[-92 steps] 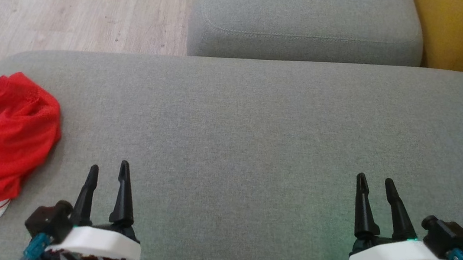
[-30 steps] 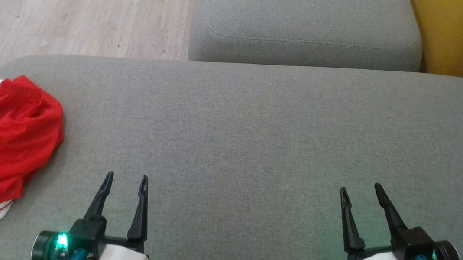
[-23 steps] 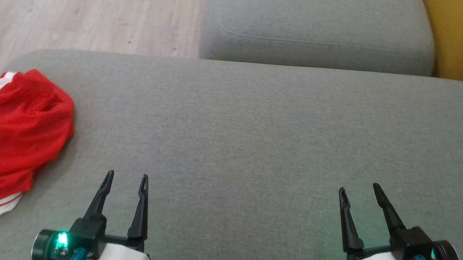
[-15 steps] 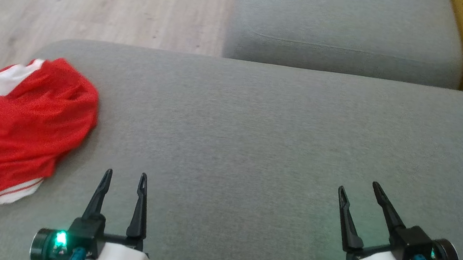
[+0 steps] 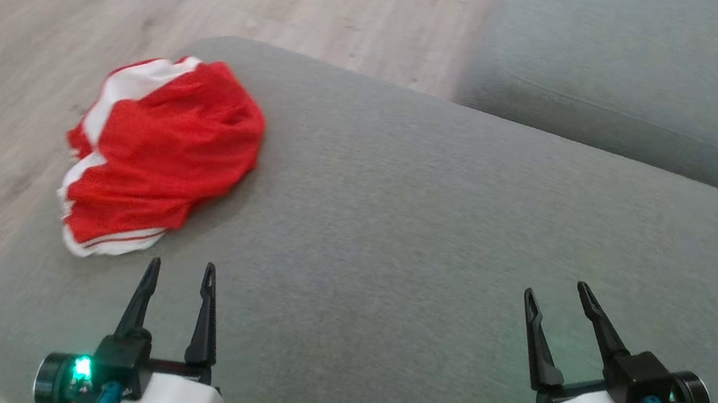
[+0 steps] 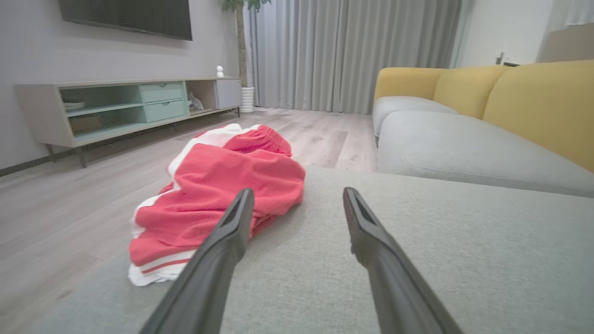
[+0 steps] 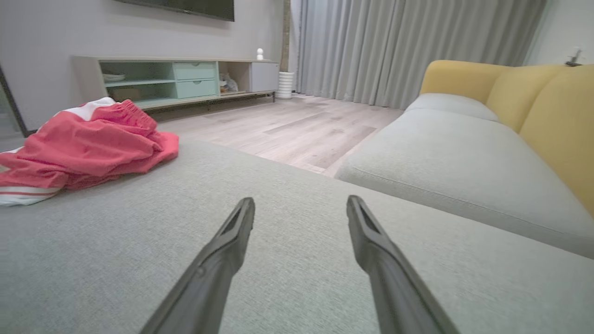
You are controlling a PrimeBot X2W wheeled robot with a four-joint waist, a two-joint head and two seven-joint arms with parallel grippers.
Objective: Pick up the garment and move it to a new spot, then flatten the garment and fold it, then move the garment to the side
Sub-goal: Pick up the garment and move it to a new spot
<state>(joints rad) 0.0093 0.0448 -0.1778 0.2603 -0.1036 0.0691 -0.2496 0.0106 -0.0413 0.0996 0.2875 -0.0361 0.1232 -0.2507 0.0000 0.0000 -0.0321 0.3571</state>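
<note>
Nothing done yet: garment (image 5: 162, 145) lies crumpled upper left on the cushion (image 5: 436, 237); left gripper (image 5: 181, 270) and right gripper (image 5: 558, 293) both gape empty.

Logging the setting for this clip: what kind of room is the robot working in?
Most likely a home living room: a wall-mounted TV above a low media console, a sofa with yellow backs and grey seat cushions, and long grey curtains at the far wall.

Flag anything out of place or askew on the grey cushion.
The red mesh garment with white trim lies crumpled in a heap at the left corner of the grey fabric cushion, one side apparently overhanging the edge. Nothing else stands out.
</note>
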